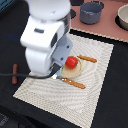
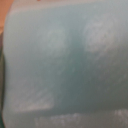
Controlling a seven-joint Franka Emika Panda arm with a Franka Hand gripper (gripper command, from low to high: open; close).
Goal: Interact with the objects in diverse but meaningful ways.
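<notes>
A smooth light-blue surface (image 2: 65,65), apparently the light-blue cup, fills the whole wrist view at very close range. In the exterior view the white arm (image 1: 42,45) hangs low over the pale placemat (image 1: 95,70) and hides the cup and the gripper's fingers. The red tomato (image 1: 72,62) rests on a small tan plate (image 1: 75,72) just to the exterior view's right of the arm. The brown sausage (image 1: 14,73) lies off the mat on the dark table. A grey pot (image 1: 91,11) stands at the back.
Two orange-handled utensils lie by the plate, one in front (image 1: 75,83) and one behind (image 1: 88,58). A cream-coloured bowl (image 1: 123,18) is cut off by the frame's edge at the back right, on a pinkish board (image 1: 107,27). A black cable crosses in front of the arm.
</notes>
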